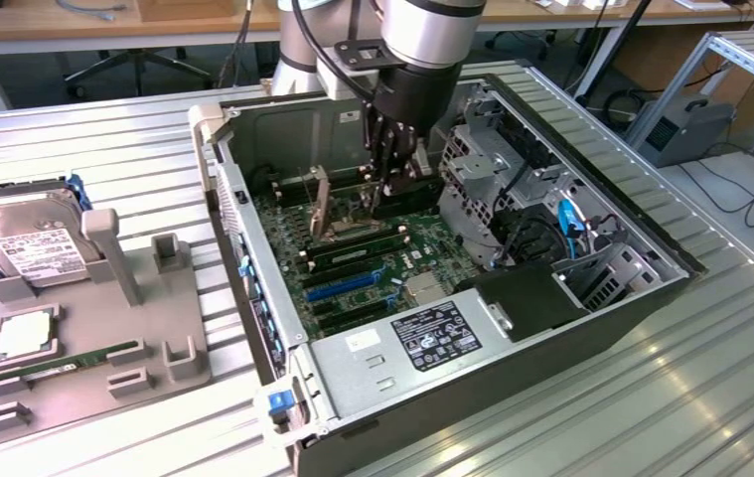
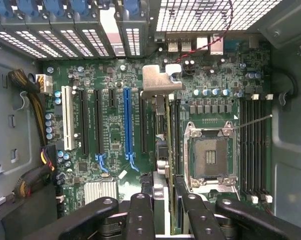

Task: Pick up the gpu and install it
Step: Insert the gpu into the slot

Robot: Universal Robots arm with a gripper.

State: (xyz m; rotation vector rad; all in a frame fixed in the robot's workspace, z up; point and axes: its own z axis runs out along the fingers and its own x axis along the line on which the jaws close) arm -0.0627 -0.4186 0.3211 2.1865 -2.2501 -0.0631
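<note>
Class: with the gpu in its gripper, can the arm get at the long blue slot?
Probably yes: the gripper holds the gpu just beside the blue slot, which stands empty with nothing above it.

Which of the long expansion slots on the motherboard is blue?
The blue slot, between black slots; the white slot is at the row's end.
</note>
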